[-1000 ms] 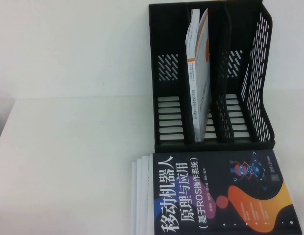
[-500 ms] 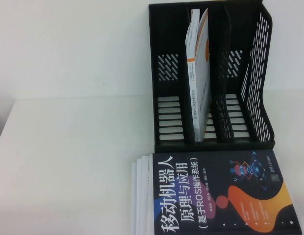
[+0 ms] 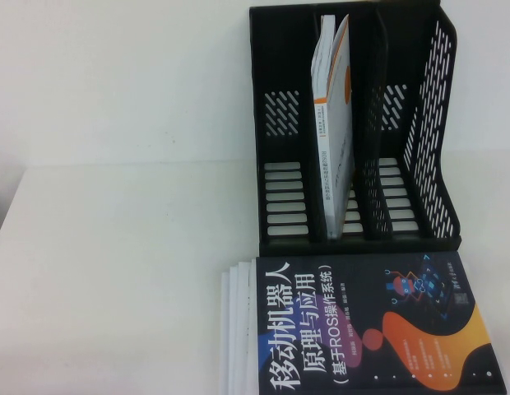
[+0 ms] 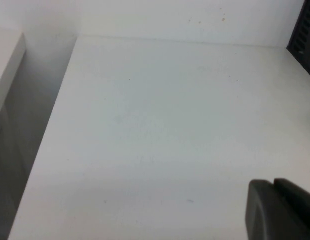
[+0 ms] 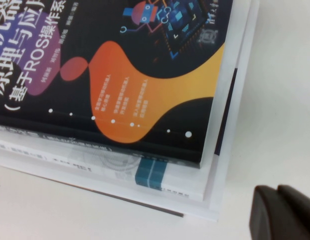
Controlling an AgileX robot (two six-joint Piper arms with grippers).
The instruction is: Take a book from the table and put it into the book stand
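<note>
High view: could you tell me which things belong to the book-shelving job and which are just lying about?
Job: book in middle compartment of book stand; table; left gripper over table; right gripper beside stack; navy book atop stack.
Lying about: nothing.

Book stack [image 3: 354, 329] and both claws cut off

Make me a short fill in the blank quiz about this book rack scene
1. The book stands in the ____ compartment of the book stand.
2. The dark navy book lies on ____ of a stack on the table.
3. The book stand has ____ compartments.
4. The left gripper hangs over bare ____.

Missing words: middle; top; three; table
</note>
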